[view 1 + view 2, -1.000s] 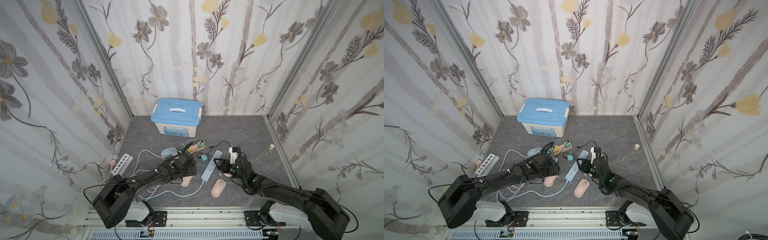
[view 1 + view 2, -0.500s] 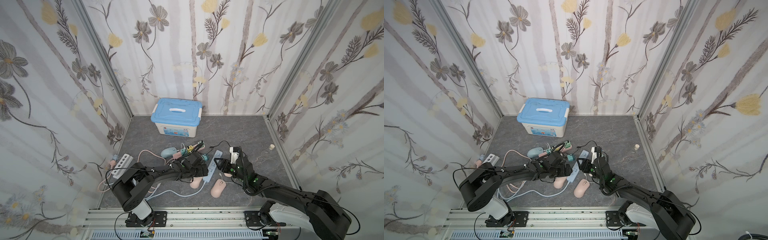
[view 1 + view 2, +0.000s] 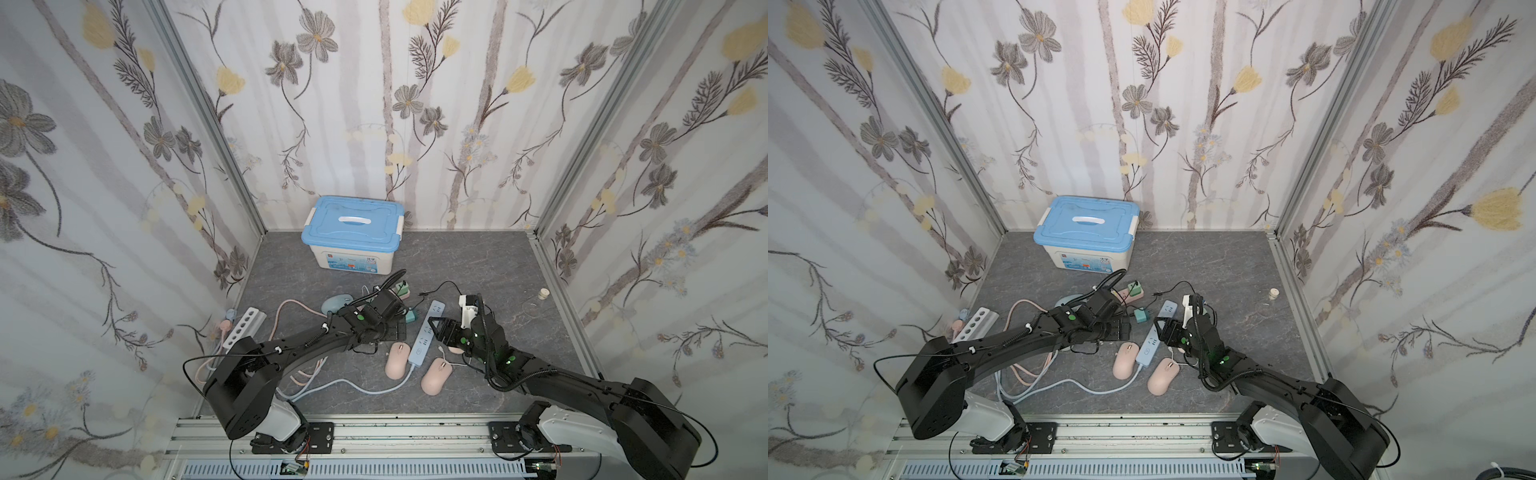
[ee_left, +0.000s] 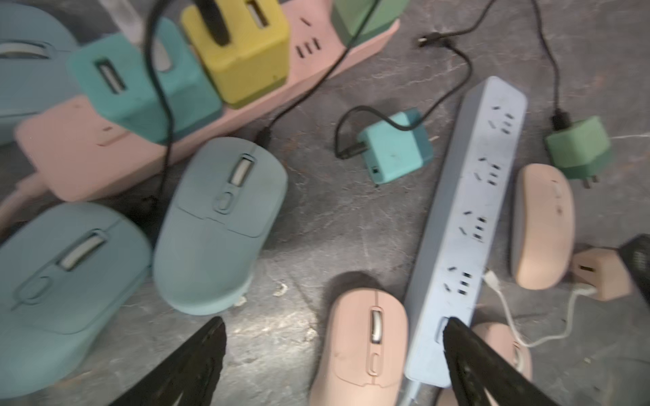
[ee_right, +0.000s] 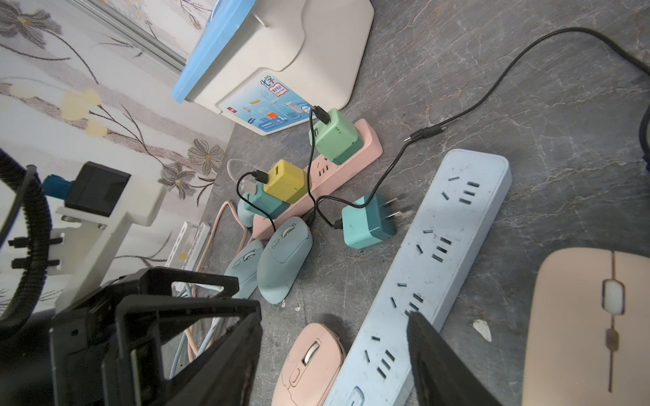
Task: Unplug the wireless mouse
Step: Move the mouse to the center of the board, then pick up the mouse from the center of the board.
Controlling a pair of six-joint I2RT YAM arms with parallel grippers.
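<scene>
Grey, stone-veined table (image 4: 334, 228) carries a tangle of matte plastic. The likeliest target is the blue mouse (image 4: 221, 225). It lies near the middle of the table, a little toward the left edge, its nose just beside the pink power strip (image 4: 81, 158). A black plug (image 4: 263, 137) sits in that nose, and its thin cable loops up to the green charger (image 5: 336, 140) on the strip.

The left gripper (image 4: 333, 320) hangs above the table between this mouse and a pink mouse (image 4: 369, 344). Its fingers (image 4: 197, 362) are spread wide and hold nothing. The right gripper (image 5: 332, 314) hovers by the blue power strip (image 5: 439, 246), its jaws partly apart and empty.

To do the step well, I would have one gripper pin the mouse and the other pinch the plug's short moulded housing, not the cord. The pull should run straight out along the port, away from the nose. The shell is a smooth, low dome with no edges to catch, and it would likely skate on the hard, slick-looking top if left unbraced. A clamp across its narrower flanks seems safer than pressing on its crown.

The cord looks limp and rubbery, so tugging it would probably only drag the mouse along. The chargers are blocky cubes with rounded corners, crowded close enough to snag a wide jaw.
</scene>
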